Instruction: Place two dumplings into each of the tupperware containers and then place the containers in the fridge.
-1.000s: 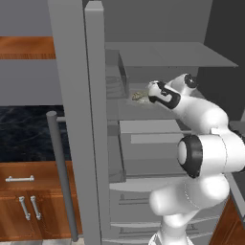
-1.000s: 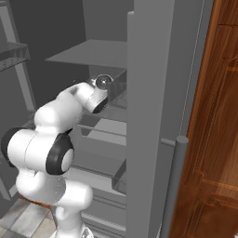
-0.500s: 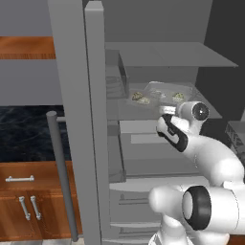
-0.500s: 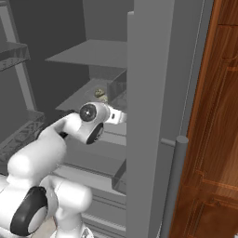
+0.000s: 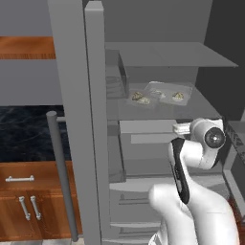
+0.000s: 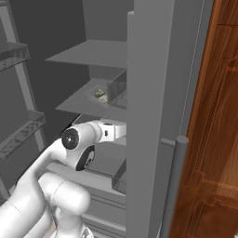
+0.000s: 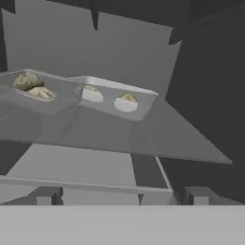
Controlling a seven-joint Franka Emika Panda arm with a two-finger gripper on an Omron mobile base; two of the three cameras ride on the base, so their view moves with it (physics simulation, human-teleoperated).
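Note:
Two pale grey tupperware containers stand side by side on a middle shelf (image 7: 95, 131) of the open fridge (image 5: 98, 72). The left container (image 7: 33, 95) holds two dumplings (image 7: 27, 80), and so does the right container (image 7: 112, 100), with one dumpling (image 7: 127, 102) near its front. The same containers (image 5: 165, 92) show in the left base view, and one container (image 6: 100, 96) in the right base view. My gripper (image 7: 120, 196) is open and empty, below and in front of the shelf, apart from both containers. The wrist (image 5: 208, 139) hangs under the shelf's front edge.
The open fridge door (image 5: 72, 119) with its bar handle (image 5: 60, 177) stands left of the arm. Another shelf (image 5: 167, 52) lies above the containers and drawers (image 5: 143, 139) below. Door racks (image 6: 18, 135) are at the left, a wooden panel (image 6: 214, 139) at the right.
The arm has drawn back from the shelf and dropped below it. Both containers stay on the shelf. The jaws stand open and empty throughout.

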